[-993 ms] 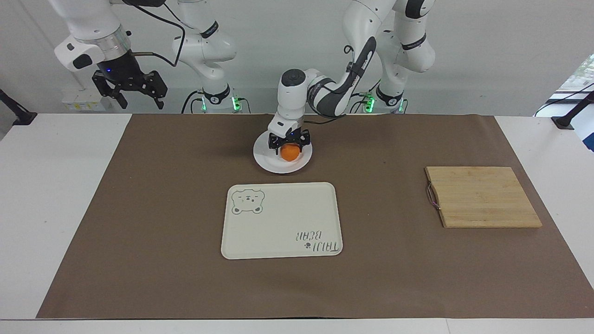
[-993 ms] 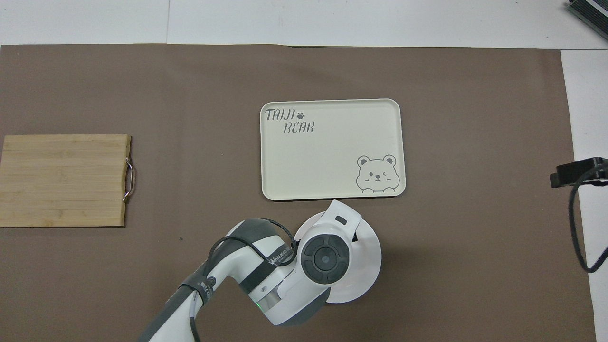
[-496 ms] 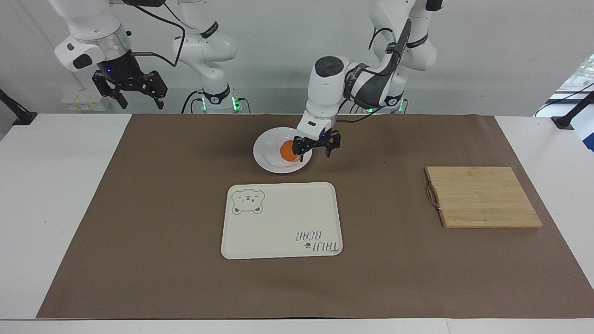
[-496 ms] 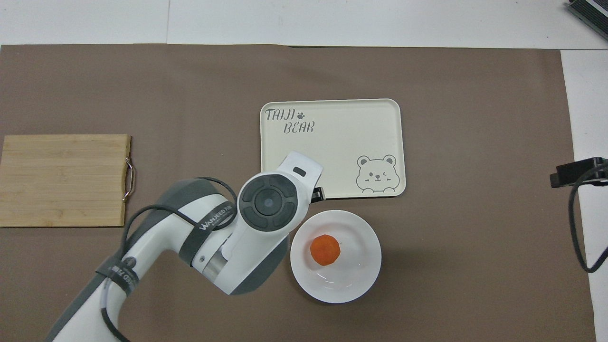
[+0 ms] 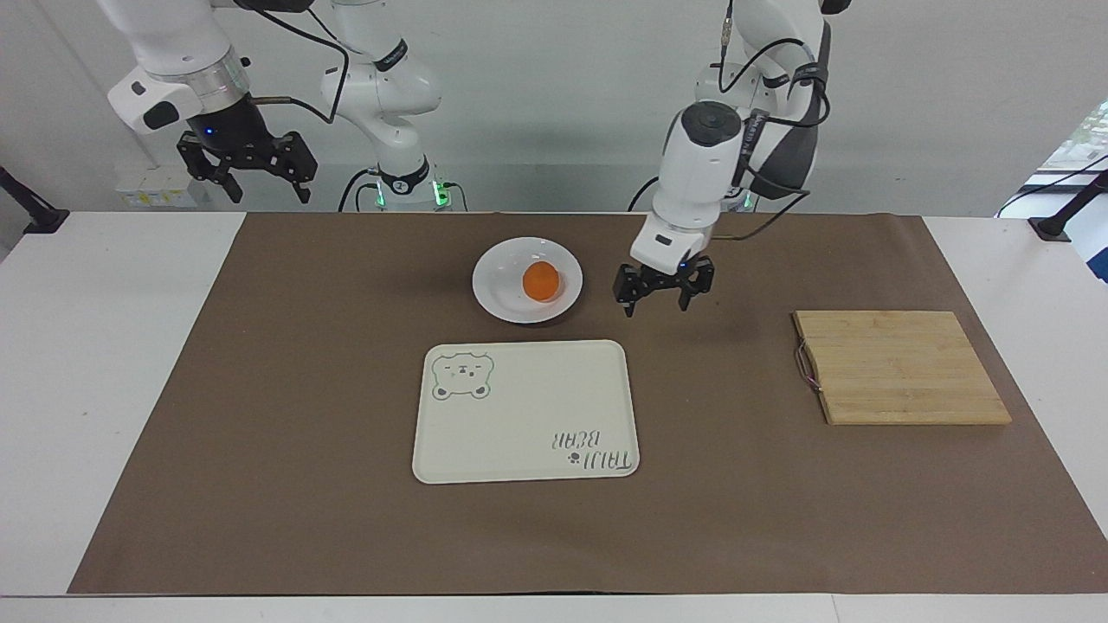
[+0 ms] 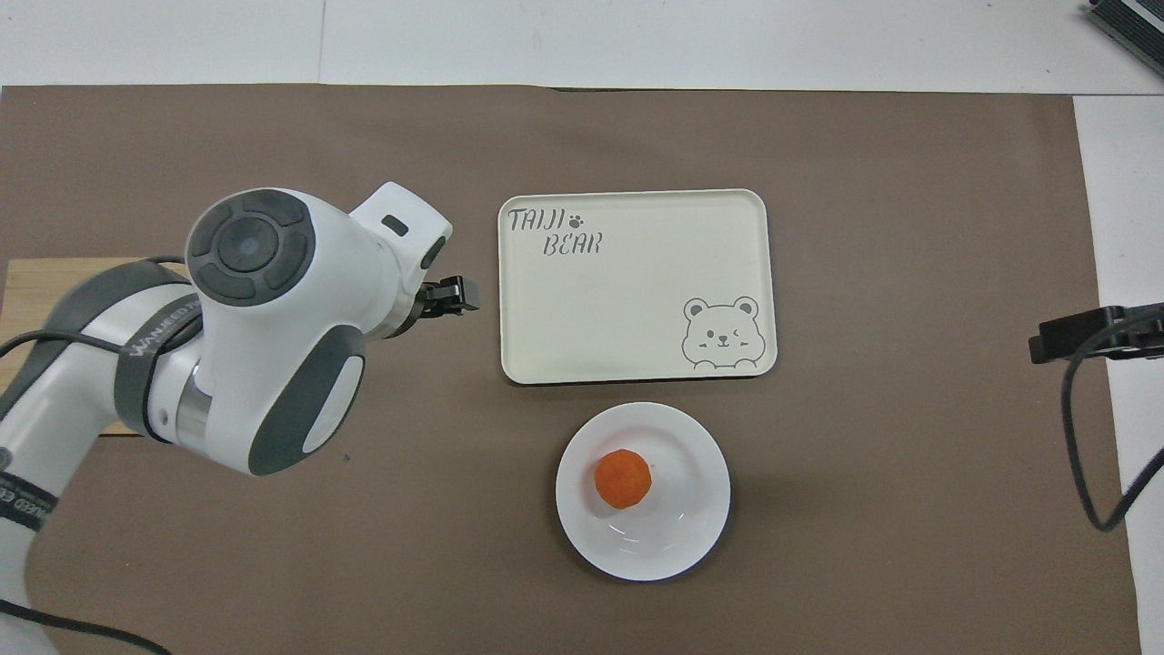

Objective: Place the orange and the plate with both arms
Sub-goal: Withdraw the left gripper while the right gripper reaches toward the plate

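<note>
The cream tray (image 6: 637, 287) in the middle of the worktop reads "TAIJI BEAR" with a paw print in one corner and a winking bear face in the corner diagonally across from it.

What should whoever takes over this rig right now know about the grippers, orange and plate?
Left gripper: open, empty, in the air over the brown mat between the plate and the cutting board.
Right gripper: open, empty, waiting high at the right arm's end of the table.
The orange lies on the plate, which sits on the mat, nearer to the robots than the bear tray.
Done: orange on plate.
Left: probably moving the loaded plate onto the tray, likely with the right arm.
</note>
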{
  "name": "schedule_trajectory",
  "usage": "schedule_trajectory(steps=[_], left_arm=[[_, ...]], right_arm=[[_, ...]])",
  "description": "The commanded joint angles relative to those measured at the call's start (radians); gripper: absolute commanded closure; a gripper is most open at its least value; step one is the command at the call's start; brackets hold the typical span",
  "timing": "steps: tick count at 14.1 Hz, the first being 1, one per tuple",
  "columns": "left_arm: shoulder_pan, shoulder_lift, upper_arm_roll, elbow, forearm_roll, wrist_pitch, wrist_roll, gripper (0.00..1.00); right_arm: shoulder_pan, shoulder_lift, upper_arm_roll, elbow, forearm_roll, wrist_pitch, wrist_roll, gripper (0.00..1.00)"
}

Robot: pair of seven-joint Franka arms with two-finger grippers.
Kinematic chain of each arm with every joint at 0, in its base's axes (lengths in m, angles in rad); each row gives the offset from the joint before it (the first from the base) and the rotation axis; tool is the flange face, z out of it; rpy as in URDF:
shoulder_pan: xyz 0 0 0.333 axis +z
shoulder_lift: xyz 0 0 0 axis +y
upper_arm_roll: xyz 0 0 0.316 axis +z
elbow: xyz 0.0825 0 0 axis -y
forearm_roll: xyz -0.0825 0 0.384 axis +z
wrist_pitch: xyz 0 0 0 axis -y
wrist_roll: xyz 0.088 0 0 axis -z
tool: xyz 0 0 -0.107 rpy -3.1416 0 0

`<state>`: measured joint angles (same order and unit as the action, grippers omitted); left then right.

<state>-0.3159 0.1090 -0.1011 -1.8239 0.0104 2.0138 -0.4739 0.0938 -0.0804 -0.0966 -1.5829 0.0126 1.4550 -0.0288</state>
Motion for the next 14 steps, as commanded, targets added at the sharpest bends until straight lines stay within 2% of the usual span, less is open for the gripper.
schedule_trajectory(steps=[1, 3, 6, 11, 14], left_arm=[[0.059, -0.017, -0.009, 0.035, -0.001, -0.076, 0.102, 0.00], [0.104, -0.017, -0.009, 0.080, -0.001, -0.127, 0.173, 0.00], [0.159, -0.015, -0.009, 0.141, 0.000, -0.187, 0.199, 0.00], [0.196, -0.029, -0.006, 0.173, -0.004, -0.216, 0.235, 0.00], [0.207, -0.028, -0.003, 0.181, -0.004, -0.230, 0.254, 0.00]], right_arm=[[-0.022, -0.036, -0.005, -0.109, 0.128, 0.050, -0.017, 0.00], [-0.020, -0.053, -0.006, -0.178, 0.202, 0.083, -0.023, 0.00], [-0.022, -0.056, -0.009, -0.297, 0.379, 0.158, -0.040, 0.00], [-0.005, -0.053, -0.008, -0.615, 0.665, 0.396, -0.302, 0.00], [0.040, -0.044, -0.006, -0.715, 0.784, 0.479, -0.361, 0.00]])
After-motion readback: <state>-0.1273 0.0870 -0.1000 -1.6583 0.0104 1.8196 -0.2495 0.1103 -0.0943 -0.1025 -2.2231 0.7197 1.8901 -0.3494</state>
